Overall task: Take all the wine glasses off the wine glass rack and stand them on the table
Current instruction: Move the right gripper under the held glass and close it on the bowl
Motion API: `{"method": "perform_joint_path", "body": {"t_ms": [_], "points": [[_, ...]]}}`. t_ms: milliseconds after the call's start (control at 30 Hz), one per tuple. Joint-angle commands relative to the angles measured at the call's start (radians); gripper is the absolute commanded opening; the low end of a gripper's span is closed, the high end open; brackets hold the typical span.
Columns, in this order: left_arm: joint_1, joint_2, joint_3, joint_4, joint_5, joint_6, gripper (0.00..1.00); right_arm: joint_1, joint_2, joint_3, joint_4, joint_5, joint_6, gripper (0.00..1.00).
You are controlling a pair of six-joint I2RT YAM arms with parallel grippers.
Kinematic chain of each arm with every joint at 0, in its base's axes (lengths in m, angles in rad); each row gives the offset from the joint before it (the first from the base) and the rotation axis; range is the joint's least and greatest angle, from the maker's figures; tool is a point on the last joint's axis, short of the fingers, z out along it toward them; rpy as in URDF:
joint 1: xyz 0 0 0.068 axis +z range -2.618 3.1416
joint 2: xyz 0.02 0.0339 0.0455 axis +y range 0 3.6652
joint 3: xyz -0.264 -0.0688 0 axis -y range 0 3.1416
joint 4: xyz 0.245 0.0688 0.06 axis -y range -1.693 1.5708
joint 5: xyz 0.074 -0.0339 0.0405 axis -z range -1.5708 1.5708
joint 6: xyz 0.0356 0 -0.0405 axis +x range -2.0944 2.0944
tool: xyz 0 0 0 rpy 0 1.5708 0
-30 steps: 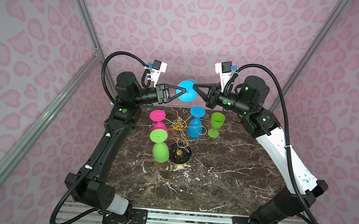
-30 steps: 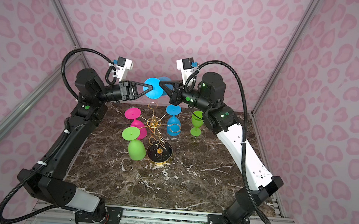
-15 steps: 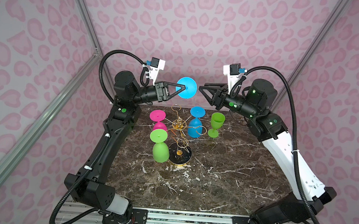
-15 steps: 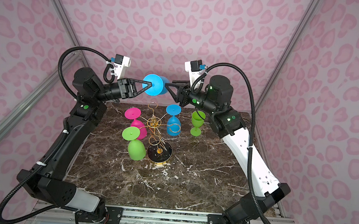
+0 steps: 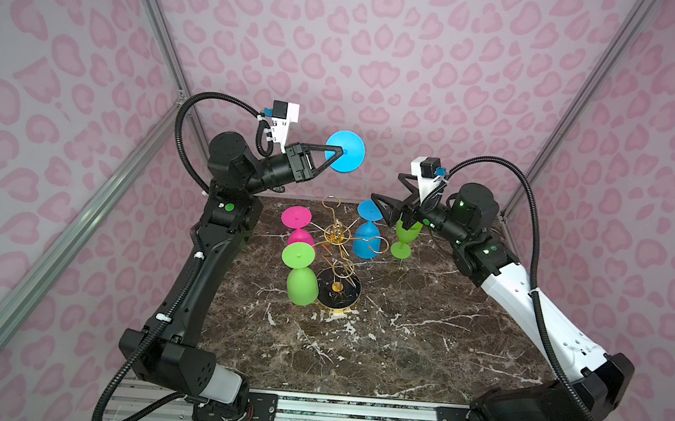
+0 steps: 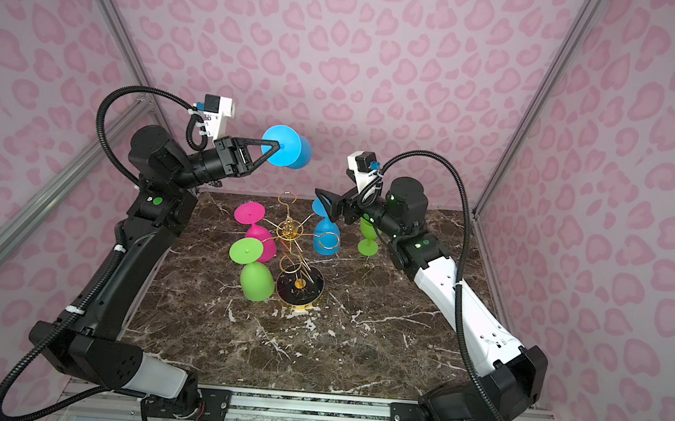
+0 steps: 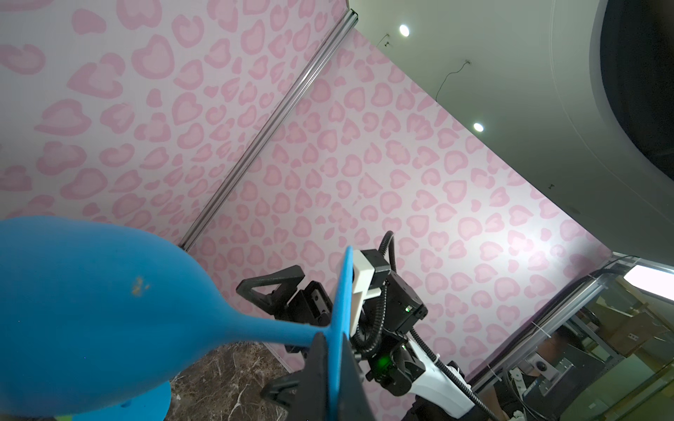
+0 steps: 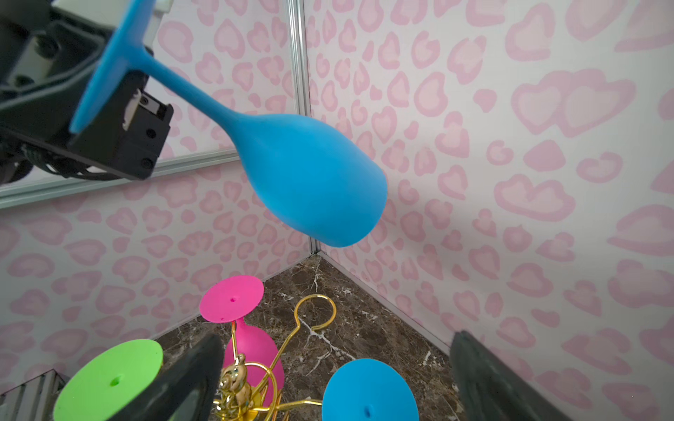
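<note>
A blue wine glass point(image 5: 345, 152) point(image 6: 288, 148) hangs in the air near the back wall, lying sideways and clear of the rack. My left gripper point(image 5: 339, 152) point(image 6: 274, 146) point(image 7: 336, 364) is shut on the edge of its round foot. Its bowl point(image 7: 91, 291) point(image 8: 310, 182) points away from that gripper. The gold wine glass rack point(image 5: 338, 234) point(image 6: 289, 229) point(image 8: 237, 386) stands below on its black base point(image 5: 339, 288). My right gripper point(image 5: 389, 193) point(image 6: 330, 200) point(image 8: 335, 379) is open and empty, lower and to the right of the held glass.
Upside down on the rack hang a pink glass point(image 5: 296, 218), a green glass point(image 5: 300, 279) and a second blue glass point(image 5: 366, 239). A green glass point(image 5: 404, 238) stands upright on the marble table point(image 5: 398, 350) just under my right gripper. Pink walls close in on three sides.
My right gripper has opened, let go of the blue glass and drawn back down to the right. The left gripper keeps the glass and has shifted slightly.
</note>
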Motion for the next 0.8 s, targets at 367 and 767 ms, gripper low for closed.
{"method": "perform_joint_path", "body": {"t_ms": [367, 767], "points": [[0.016, -0.016, -0.004, 0.092, -0.014, -0.093, 0.04, 0.084, 0.194, 0.017, 0.499, 0.067, -0.211, 0.99], [0.017, -0.012, -0.009, 0.124, -0.012, -0.135, 0.04, 0.115, 0.303, 0.094, 0.638, 0.124, -0.201, 0.99]]}}
